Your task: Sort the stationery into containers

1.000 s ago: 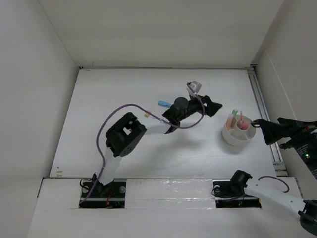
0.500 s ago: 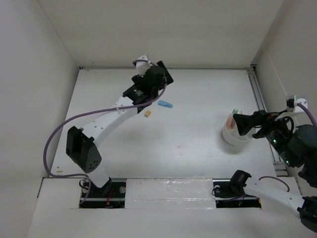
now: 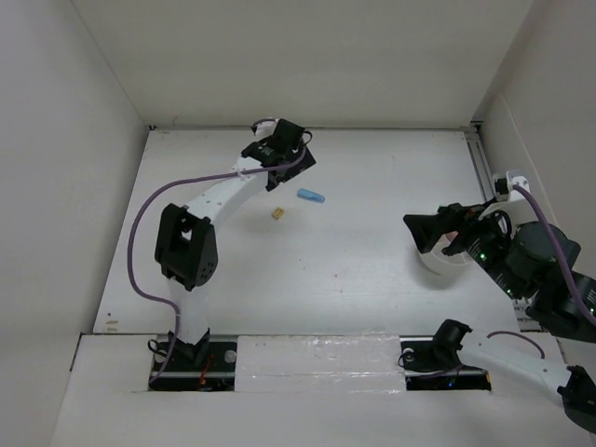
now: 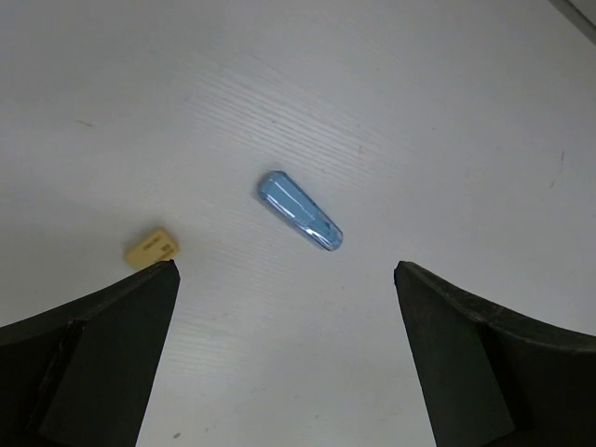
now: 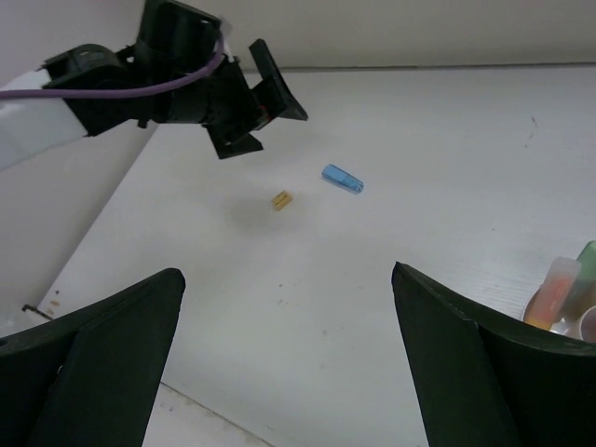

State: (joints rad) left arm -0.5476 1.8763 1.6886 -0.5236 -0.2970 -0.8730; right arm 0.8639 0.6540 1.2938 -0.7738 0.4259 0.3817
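A light-blue marker (image 3: 311, 196) lies on the white table, with a tiny yellow piece (image 3: 277, 214) just left of it. My left gripper (image 3: 291, 160) is open and empty, above the table behind them. Its wrist view shows the marker (image 4: 300, 212) and the yellow piece (image 4: 152, 247) ahead of the open gripper (image 4: 284, 268). The white cup (image 3: 438, 263) stands at the right, mostly hidden under my open, empty right gripper (image 3: 424, 231). The right wrist view shows an orange marker (image 5: 551, 291) and a green one (image 5: 587, 253) in the cup. The scissors are out of view.
White walls enclose the table on the left, back and right. A metal rail (image 3: 494, 200) runs along the right edge behind the cup. The left arm's purple cable (image 3: 140, 233) loops over the table's left side.
My left arm has swung from the middle of the table, near the cup, to the far back left. My right gripper has moved left from the table's right edge to over the cup.
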